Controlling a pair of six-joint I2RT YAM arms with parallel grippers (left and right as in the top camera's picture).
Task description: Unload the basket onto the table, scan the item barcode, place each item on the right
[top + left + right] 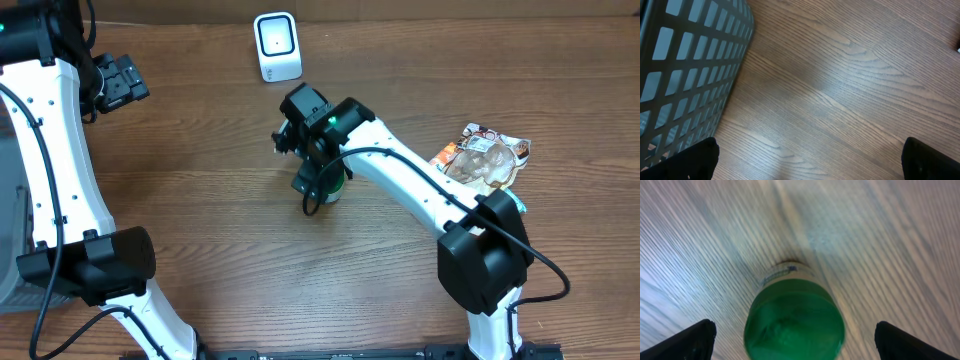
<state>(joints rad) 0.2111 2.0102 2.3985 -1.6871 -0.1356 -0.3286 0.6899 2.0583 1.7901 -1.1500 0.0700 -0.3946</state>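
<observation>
The item, a small jar with a green lid (794, 320) and a white label, stands upright on the wooden table (200, 200). My right gripper (796, 332) hangs directly over it, open, with one finger on each side and a clear gap to the lid. In the overhead view the right gripper (318, 172) covers most of the jar (334, 191). No barcode shows from here. A white scanner (277, 46) stands at the back of the table. My left gripper (122, 82) is far off at the back left, open and empty above bare wood (810, 155).
A crinkled snack bag (482, 157) lies to the right of the right arm. A grey mesh basket (690, 60) stands at the table's left edge, beside the left gripper.
</observation>
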